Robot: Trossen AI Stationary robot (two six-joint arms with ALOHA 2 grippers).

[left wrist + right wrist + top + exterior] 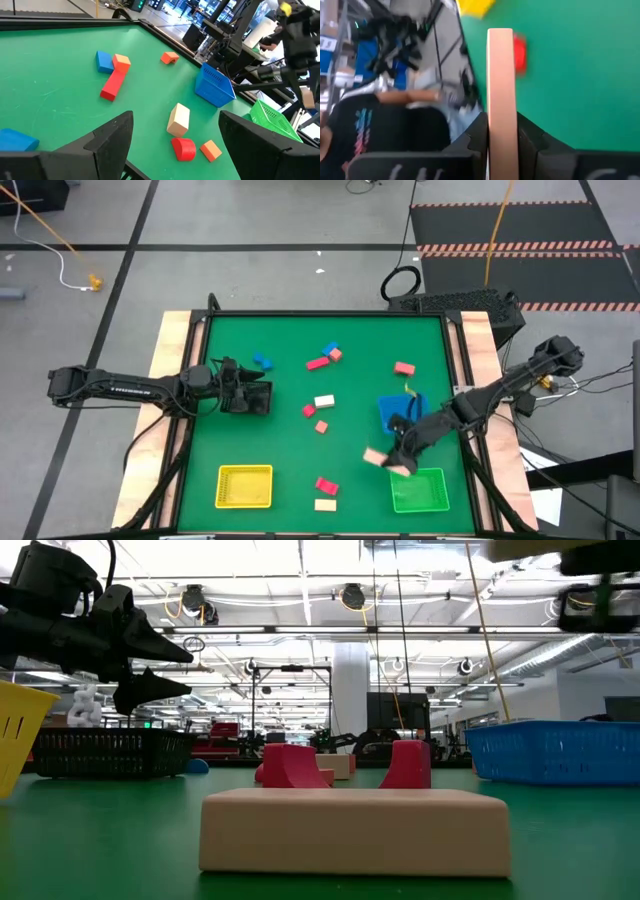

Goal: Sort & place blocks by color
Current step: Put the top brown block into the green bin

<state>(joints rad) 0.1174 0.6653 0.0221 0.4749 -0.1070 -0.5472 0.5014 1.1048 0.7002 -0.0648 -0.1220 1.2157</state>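
Small blocks lie scattered on the green table (230, 340): a blue one (262, 362), a red bar (318, 363) by a blue and an orange piece, a salmon one (403, 367), a cream one (324, 401), and red (326, 484) and cream (325, 504) ones near the front. My left gripper (262, 396) (176, 120) hovers open at the table's left, holding nothing. My right gripper (398, 455) (500, 122) is shut on a salmon-pink bar (377, 457), just beyond the green tray (418, 492). My right gripper pinches the salmon-pink bar between its two fingers (476, 135), which bear on its two long flat sides. They grip it near the middle, and the bar (500, 65) sticks out on both sides of the fingers. The bar is lifted clear of the table.
A blue tray (400, 410) sits right of centre, a yellow tray (245, 486) front left, and a black tray (110, 752) beneath my left gripper. A cream bar (355, 830) lies close before the low camera. A person in a black shirt (375, 135) shows beyond the table.
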